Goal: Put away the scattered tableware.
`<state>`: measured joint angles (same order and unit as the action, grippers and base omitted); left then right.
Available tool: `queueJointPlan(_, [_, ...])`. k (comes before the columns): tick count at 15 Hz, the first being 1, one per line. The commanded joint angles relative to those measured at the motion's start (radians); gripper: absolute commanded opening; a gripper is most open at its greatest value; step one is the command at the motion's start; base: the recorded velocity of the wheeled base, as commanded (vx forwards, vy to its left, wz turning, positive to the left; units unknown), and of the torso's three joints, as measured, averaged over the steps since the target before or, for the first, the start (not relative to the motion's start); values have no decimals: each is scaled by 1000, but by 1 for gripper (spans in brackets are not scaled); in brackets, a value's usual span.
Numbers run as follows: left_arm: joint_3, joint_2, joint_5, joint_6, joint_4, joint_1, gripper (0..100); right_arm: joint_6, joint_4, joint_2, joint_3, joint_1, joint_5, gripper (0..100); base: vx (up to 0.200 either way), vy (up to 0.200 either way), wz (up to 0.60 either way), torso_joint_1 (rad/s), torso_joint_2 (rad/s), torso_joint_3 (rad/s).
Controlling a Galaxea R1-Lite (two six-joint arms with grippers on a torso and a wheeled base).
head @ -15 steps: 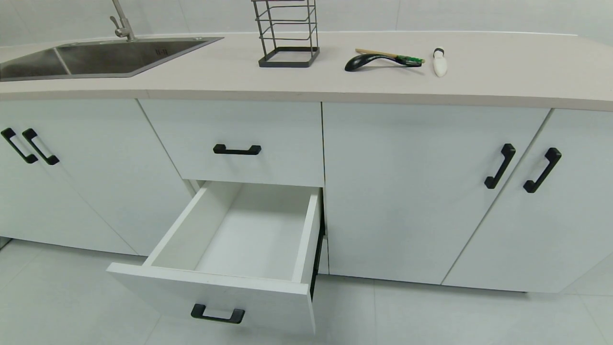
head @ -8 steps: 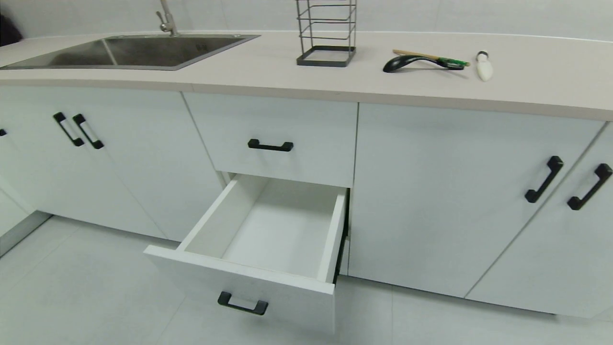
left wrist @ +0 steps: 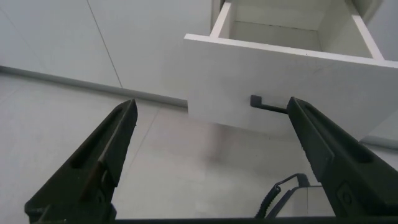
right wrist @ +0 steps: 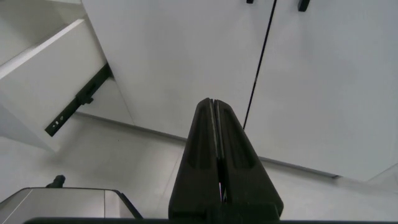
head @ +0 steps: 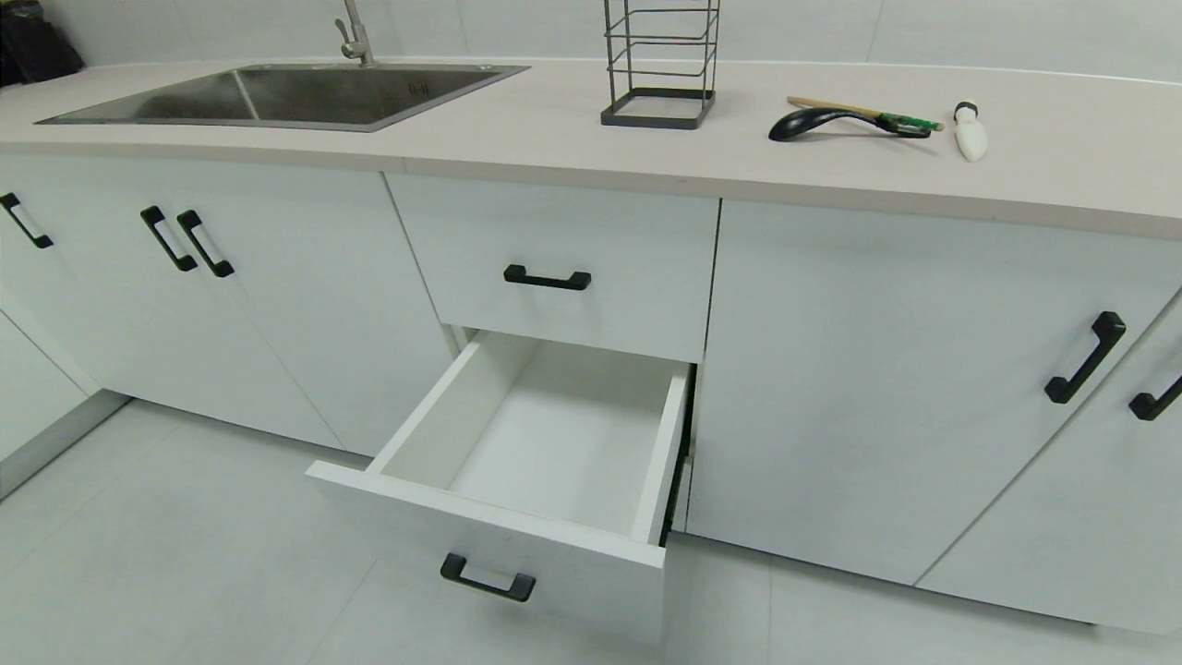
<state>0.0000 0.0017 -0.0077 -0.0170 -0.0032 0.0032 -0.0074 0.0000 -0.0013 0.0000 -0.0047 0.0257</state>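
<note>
On the countertop [head: 554, 139] at the right lie a black spoon [head: 813, 122], wooden chopsticks with a green end [head: 863, 112] and a small white utensil with a black tip [head: 970, 139]. Below, a white drawer [head: 545, 443] stands pulled out, with nothing inside. My left gripper [left wrist: 211, 124] is open, low over the floor, facing the drawer's front [left wrist: 298, 87] and its black handle [left wrist: 267, 106]. My right gripper [right wrist: 214, 118] is shut on nothing, low before the cabinet doors [right wrist: 205, 62].
A black wire rack [head: 660, 65] stands at the back of the counter, a steel sink [head: 286, 92] with a tap to its left. A shut upper drawer [head: 554, 268] sits above the open one. Cabinet doors with black handles flank both sides.
The whole head view has shifted, so the counter and drawer sit further right in the picture. The tableware and the drawer have not moved on their own.
</note>
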Motion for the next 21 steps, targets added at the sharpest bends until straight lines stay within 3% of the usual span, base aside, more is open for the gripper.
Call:
queueJointPlan(1, [0, 3, 0, 0, 0, 0, 100, 1, 0, 1, 0, 0, 0, 0, 200, 0, 0, 7, 2, 2])
queueJointPlan(4, [0, -2, 0, 0, 0, 0, 100, -2, 0, 1, 0, 0, 0, 0, 200, 0, 0, 2, -5, -1])
queueJointPlan(8, [0, -2, 6, -8, 0, 0, 100, 0, 0, 1, 0, 0, 0, 0, 0, 0, 0, 0, 0, 0])
queueJointPlan(13, [0, -2, 18, -14, 0, 0, 100, 0, 0, 1, 0, 0, 0, 0, 200, 0, 0, 1, 1, 2])
queueJointPlan(21, [0, -2, 20, -17, 0, 0, 100, -3, 0, 1, 0, 0, 2, 0, 0, 0, 0, 0, 0, 0])
